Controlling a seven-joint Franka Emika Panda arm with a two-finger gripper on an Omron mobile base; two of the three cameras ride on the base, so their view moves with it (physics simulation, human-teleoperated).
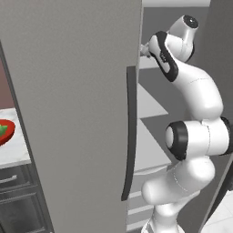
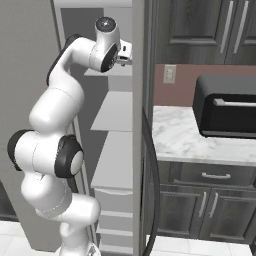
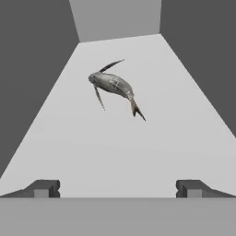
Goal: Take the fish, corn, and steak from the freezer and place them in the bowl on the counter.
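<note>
Fish [image 3: 114, 86] lying on a pale freezer shelf [image 3: 138, 152], toward the back, clear of the walls. Pincer [image 3: 117, 188] spread wide, well short of it. Red bowl [image 1: 5, 131] out on the marble surface [image 1: 13, 152], left of the freezer door [image 1: 73, 104].

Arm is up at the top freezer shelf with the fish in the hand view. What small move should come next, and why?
Probably ease the tool forward along the shelf toward the fish. The fish lies alone near the middle of the shelf, well ahead of the fingertips, which stand wide apart with nothing between them. So the tool looks open and roughly lined up, just too far back to close.
</note>
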